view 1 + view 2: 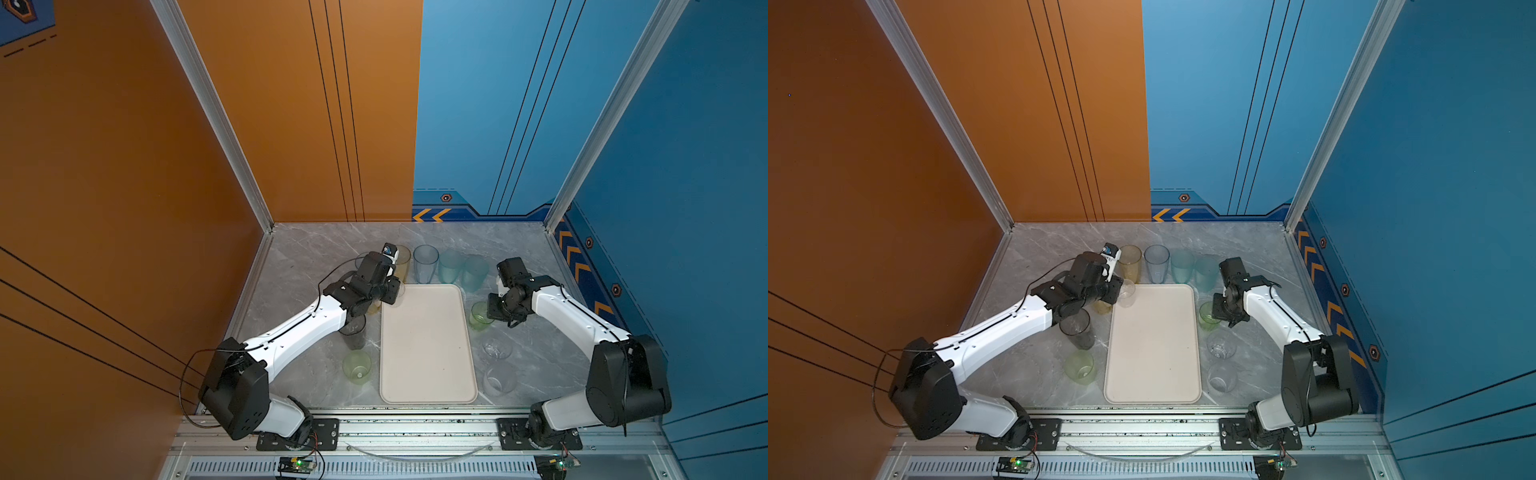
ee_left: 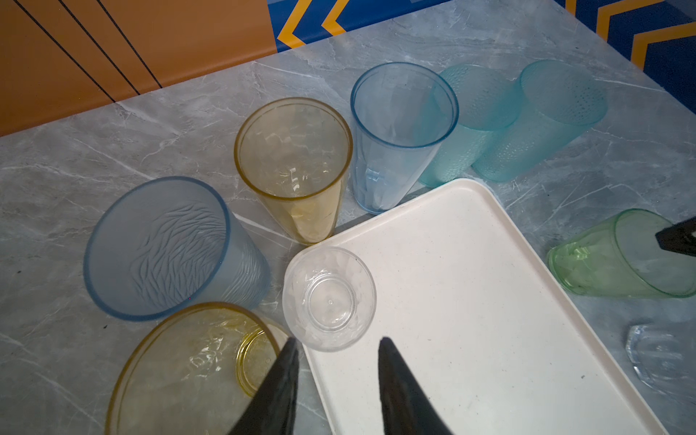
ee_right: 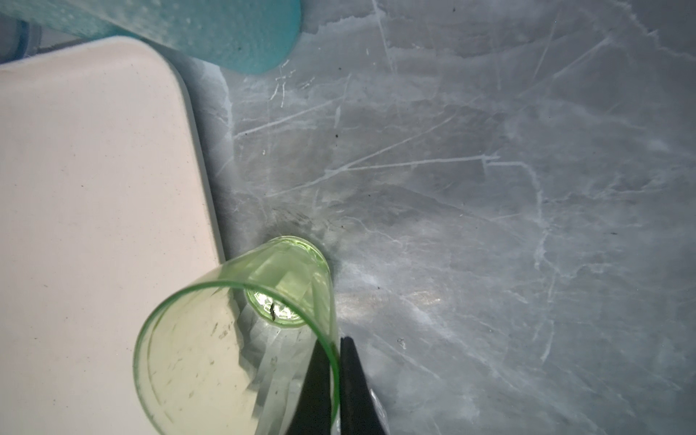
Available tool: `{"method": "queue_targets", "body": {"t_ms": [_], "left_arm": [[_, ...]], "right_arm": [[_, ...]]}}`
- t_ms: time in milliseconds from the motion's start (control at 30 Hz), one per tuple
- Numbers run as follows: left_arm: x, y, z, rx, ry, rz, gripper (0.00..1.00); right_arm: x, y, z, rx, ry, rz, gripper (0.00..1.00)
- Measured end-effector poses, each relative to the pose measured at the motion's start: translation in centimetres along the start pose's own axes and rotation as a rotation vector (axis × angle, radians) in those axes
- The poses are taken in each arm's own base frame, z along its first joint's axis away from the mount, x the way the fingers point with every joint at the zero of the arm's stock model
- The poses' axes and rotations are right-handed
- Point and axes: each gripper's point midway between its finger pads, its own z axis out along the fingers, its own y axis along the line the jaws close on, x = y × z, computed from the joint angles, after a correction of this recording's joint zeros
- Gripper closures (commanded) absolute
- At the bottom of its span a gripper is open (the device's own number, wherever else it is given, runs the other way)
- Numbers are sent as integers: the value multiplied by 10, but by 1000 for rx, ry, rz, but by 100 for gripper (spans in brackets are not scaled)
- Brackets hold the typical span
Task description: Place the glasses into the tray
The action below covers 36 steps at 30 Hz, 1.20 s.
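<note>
While the right hand pinches the rim of the green glass beside the right edge of the tray, its goal lies just inward; the left hand hangs open, empty.

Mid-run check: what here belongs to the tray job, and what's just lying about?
Job, among others: tray; tall yellow glass; tall blue glass; green glass in the right end effector; small clear glass; smoky grey glass.
Lying about: circuit board; clear curved strip.
</note>
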Motion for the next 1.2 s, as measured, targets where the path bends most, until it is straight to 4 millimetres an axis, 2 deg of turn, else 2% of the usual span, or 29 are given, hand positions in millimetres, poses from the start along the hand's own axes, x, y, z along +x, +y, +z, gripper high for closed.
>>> {"method": "queue_targets", "body": {"t_ms": [133, 267, 367, 500, 600, 700, 967, 1200], "left_arm": [[-1, 2, -1, -3, -4, -3, 63], [-5, 6, -5, -7, -17, -11, 63], [-8, 7, -7, -9, -26, -15, 63], [-8, 9, -9, -11, -30, -18, 63], [-8, 9, -9, -11, -28, -18, 63], [-7, 9, -9, -11, -29, -18, 63], [-6, 13, -16, -14, -39, -23, 62], [-6, 22, -18, -30, -43, -36, 62]], "right_arm": [[-3, 0, -7, 11, -30, -8, 100], [-11, 5, -23, 19, -79, -36, 100], [-23, 19, -40, 9, -132, -71, 99], [-37, 50, -63, -34, -196, -134, 99], [-45, 75, -72, -65, -220, -181, 99], [-50, 98, -65, -75, -205, -224, 100], [-53, 141, -23, -68, -117, -320, 99], [-59, 174, -8, -88, -100, -372, 99]]}}
